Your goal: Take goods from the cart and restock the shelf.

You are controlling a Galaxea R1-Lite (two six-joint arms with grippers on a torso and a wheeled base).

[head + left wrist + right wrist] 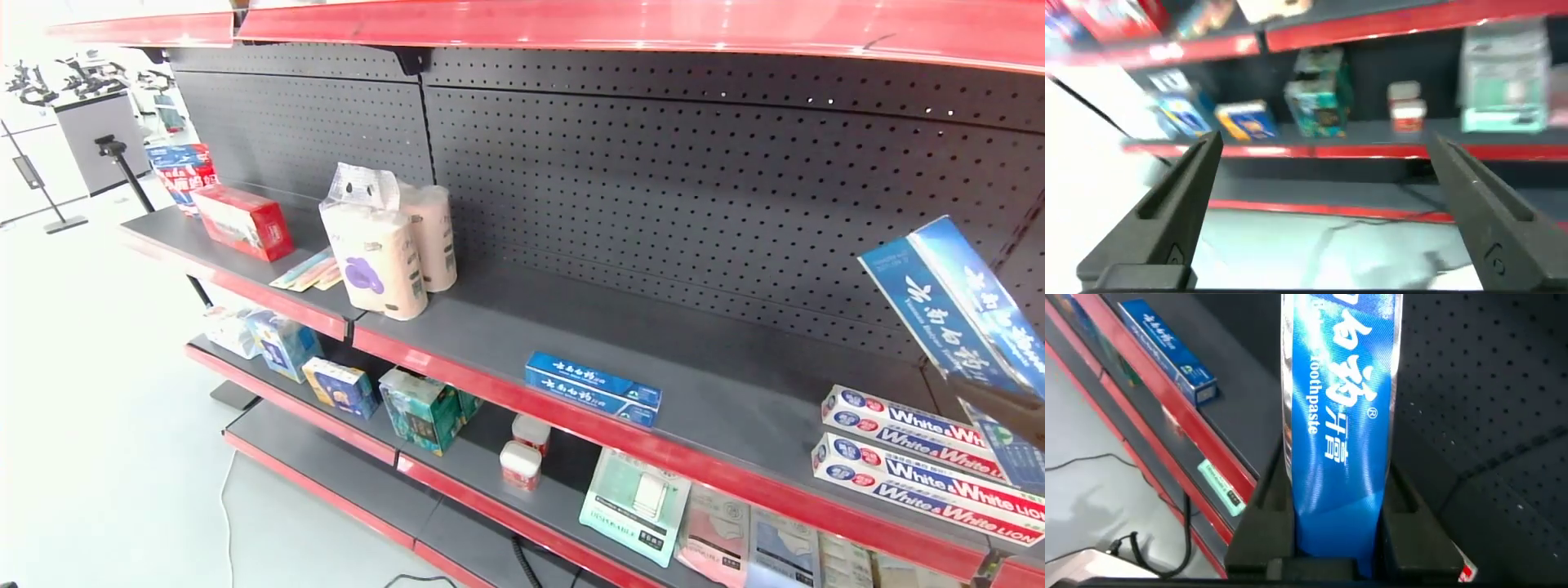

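Note:
My right gripper (1008,408) is shut on a blue toothpaste box (959,302), holding it tilted above the right end of the grey middle shelf (718,367). In the right wrist view the same blue toothpaste box (1339,416) stands up between the fingers (1266,518). An identical blue toothpaste box (592,388) lies flat near the shelf's red front edge; it also appears as the flat blue box (1167,347). My left gripper (1323,212) is open and holds nothing, low in front of the lower shelves.
Two white toothpaste boxes (914,457) lie under the held box. Toilet paper rolls (388,245) and a red box (242,220) stand further left. Lower shelves hold small boxes (424,408), jars (522,453) and packets (637,502). A perforated back panel (694,163) closes the shelf.

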